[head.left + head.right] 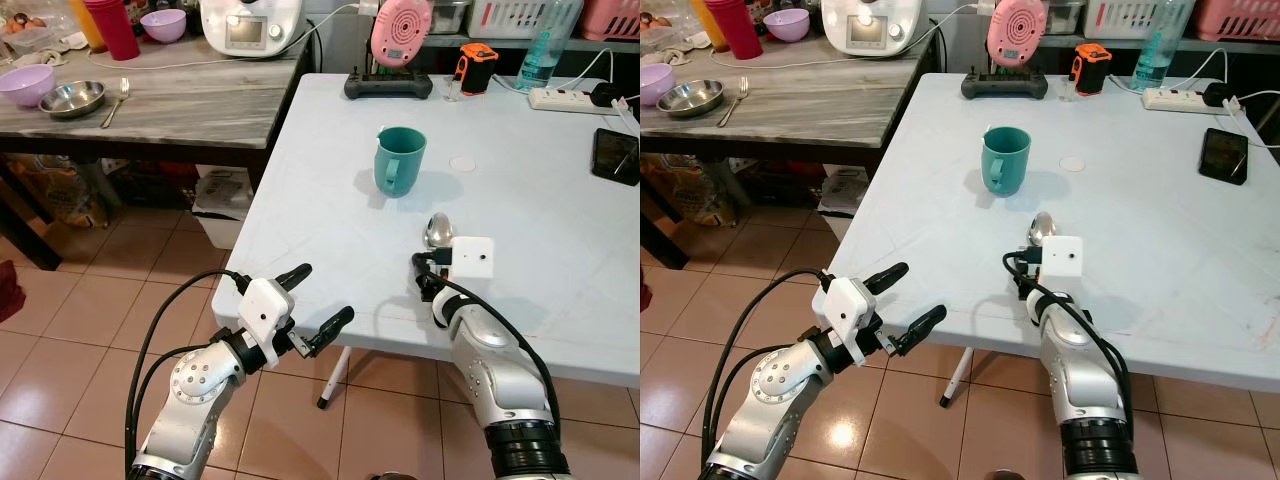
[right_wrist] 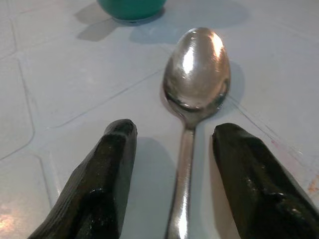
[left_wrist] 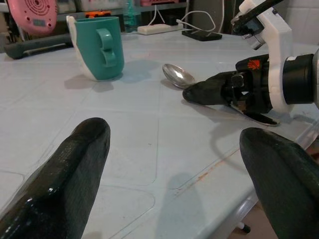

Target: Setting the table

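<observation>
- Right gripper [image 2: 174, 174] low on the table [image 1: 330, 200] — fingers apart, straddling the spoon [image 2: 195, 79] handle, near the teal mug [image 1: 399, 160].
- Left gripper [image 1: 308, 300] spread open, hovering off the table's edge.

Bright, even room light; glare on the spoon [image 2: 197, 69] bowl, soft shadow at the mug [image 1: 399, 160] toward three o'clock; near fingers [image 3: 65, 174] blurred.
</observation>
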{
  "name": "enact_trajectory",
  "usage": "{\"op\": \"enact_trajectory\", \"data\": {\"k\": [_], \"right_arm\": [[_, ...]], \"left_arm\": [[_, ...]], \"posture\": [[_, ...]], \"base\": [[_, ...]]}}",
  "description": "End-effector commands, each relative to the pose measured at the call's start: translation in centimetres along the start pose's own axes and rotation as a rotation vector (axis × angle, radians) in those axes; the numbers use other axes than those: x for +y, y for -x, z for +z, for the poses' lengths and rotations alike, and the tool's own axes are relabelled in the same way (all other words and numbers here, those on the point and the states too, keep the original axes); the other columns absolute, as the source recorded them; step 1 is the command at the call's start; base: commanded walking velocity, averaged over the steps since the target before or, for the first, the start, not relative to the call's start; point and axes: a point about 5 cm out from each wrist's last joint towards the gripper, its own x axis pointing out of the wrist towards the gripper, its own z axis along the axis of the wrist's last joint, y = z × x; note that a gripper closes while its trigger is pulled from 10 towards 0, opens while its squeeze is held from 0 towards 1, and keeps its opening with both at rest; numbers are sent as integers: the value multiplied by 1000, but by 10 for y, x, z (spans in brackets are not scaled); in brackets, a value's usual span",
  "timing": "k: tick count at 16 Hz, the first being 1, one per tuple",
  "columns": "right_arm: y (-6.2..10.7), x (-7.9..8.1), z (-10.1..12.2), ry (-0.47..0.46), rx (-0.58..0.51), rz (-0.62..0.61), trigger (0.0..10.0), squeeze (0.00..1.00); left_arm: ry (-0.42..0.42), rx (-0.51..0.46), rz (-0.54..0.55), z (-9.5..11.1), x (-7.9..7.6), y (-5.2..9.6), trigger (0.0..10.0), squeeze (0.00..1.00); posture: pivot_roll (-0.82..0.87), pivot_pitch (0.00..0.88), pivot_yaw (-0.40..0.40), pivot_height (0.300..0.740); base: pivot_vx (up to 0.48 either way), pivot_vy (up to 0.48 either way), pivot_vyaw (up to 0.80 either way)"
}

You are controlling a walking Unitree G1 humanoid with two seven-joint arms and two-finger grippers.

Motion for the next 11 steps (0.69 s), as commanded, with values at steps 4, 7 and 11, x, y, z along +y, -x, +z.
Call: {"op": "enact_trajectory", "data": {"k": [4, 7, 11], "right_arm": [[6, -17, -21, -81, 142, -79, 0, 0], [7, -22, -20, -95, 173, -92, 0, 0], [9, -23, -28, -50, 240, -67, 0, 0]], "left_arm": [[-4, 9, -39, -1, -1, -1, 10000, 0], [-2, 16, -61, 0, -2, -1, 10000, 0], [0, 20, -71, 0, -3, -2, 10000, 0]], "posture": [[-296, 122, 57, 740], [-300, 123, 60, 740], [-302, 125, 62, 740]], "base": [[0, 0, 0], [0, 0, 0], [0, 0, 0]]}}
